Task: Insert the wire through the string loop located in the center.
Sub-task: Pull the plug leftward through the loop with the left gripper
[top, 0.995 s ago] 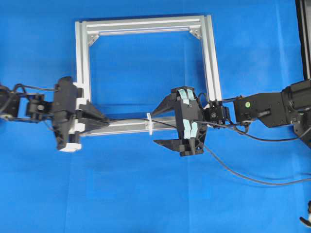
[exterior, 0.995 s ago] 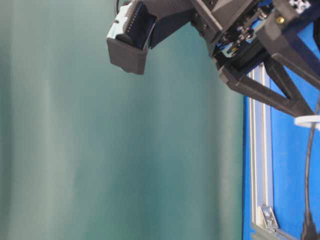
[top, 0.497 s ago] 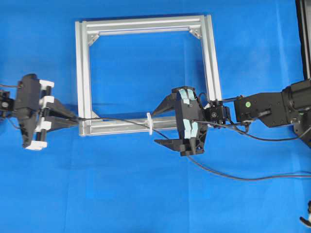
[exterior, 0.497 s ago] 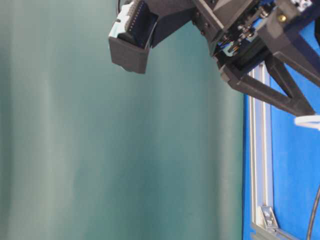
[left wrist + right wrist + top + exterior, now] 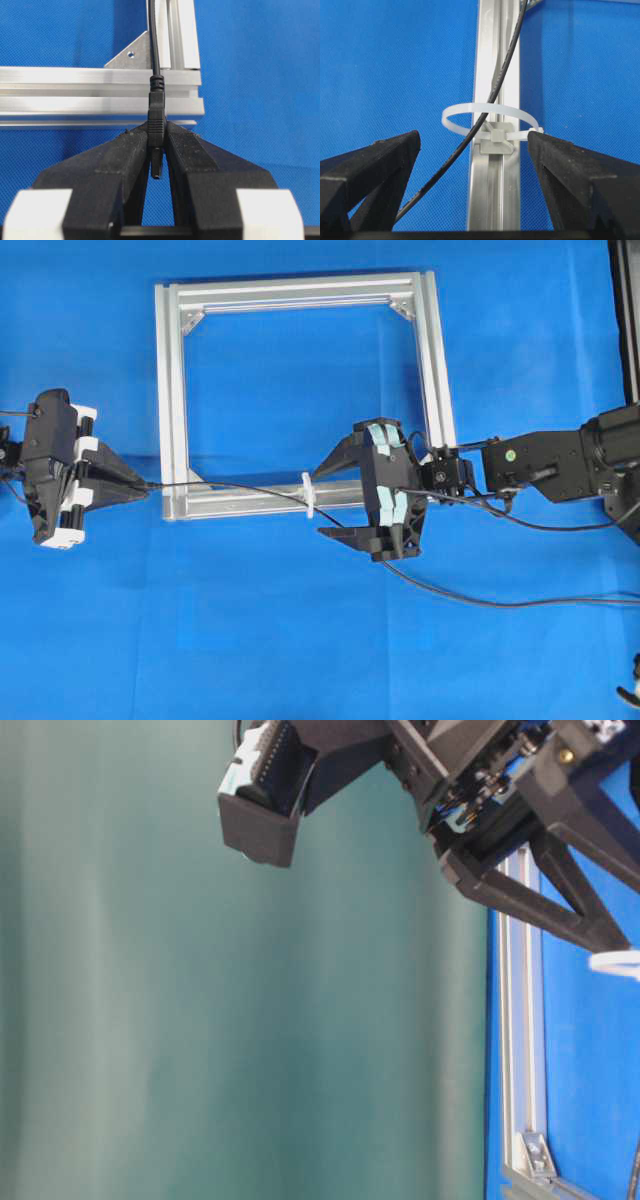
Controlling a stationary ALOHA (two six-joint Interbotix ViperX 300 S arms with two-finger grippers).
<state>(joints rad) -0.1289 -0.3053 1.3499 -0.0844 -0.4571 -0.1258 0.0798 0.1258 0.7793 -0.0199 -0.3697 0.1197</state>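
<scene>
The wire runs from my left gripper rightward through the string loop, then trails under the right arm to the right edge. In the left wrist view the left gripper is shut on the wire's dark plug, just outside the frame's lower left corner. My right gripper stands open around the loop, one finger on each side. The right wrist view shows the wire passing inside the white loop, with the right gripper touching neither.
The silver aluminium square frame lies on the blue mat, and the loop sits on its near bar. The right arm's own black cables hang beside the wire. A dark post stands at the right edge.
My left gripper has moved left, from the frame's lower left corner to well outside it, drawing the wire through the loop. The slack on the right has shifted. The right arm has not moved.
</scene>
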